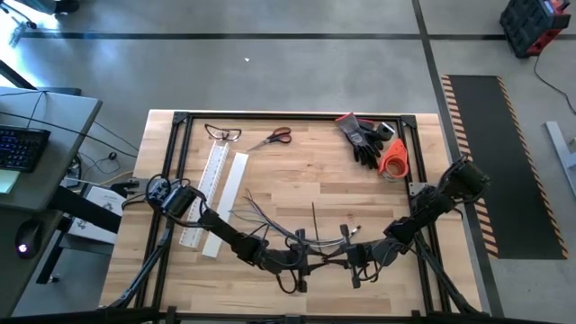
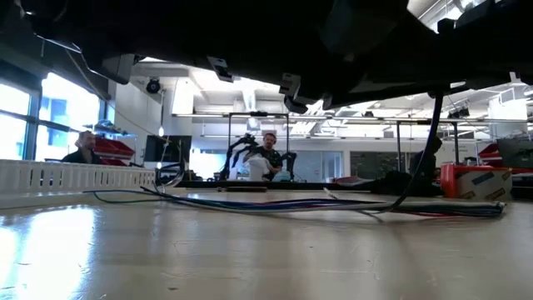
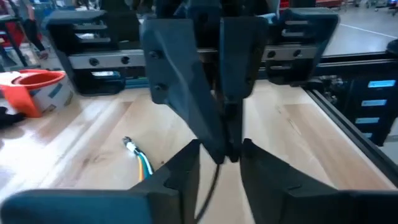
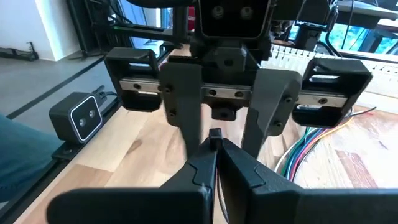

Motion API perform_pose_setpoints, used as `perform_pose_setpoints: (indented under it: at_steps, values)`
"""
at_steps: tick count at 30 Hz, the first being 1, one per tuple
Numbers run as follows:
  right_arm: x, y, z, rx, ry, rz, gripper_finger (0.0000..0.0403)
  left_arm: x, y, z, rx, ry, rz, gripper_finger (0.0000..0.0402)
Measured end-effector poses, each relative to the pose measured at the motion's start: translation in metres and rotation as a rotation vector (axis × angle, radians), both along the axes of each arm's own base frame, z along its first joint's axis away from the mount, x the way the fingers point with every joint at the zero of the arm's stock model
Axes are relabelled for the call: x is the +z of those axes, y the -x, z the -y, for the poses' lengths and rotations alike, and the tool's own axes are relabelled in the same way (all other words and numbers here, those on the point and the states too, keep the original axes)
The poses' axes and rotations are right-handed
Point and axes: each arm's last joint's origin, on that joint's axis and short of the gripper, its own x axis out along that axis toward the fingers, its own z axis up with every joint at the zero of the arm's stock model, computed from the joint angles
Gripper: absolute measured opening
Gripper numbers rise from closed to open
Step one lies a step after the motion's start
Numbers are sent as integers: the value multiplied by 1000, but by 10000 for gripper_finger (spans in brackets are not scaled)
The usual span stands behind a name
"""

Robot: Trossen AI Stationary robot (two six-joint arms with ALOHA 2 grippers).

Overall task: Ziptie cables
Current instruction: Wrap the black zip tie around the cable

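cables (image 1: 270, 219): loose on the table, ends fanned, no tie on the bundle yet
left gripper (image 1: 304, 258): jaws closing on a thin black strip, probably the ziptie
right gripper (image 1: 353, 258): jaws pinched on the same strip, nose to nose with the left
left to do: looks like pretty much everything, looping and cinching

Your left gripper (image 1: 306, 258) and right gripper (image 1: 346, 256) meet nose to nose at the table's near edge, the right pinched closed, the left still closing.

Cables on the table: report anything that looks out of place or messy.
The cables are not bundled: their ends fan out loose toward the white slotted channel, and one dark strip is held in the right gripper, pointing up the table. The left gripper and right gripper meet near the table's front edge. Nothing looks spilled or damaged.
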Motion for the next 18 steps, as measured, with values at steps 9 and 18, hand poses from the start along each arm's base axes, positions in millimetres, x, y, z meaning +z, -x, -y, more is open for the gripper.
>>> perform_pose_setpoints:
  at_steps: [9, 18]
  values:
    - [0, 0, 0, 0, 0, 0, 8, 0, 0, 0, 3, -8, -3, 6]
    - [0, 0, -1, 9, -12, -4, 135, 0, 0, -1, 25, -2, -1, 0]
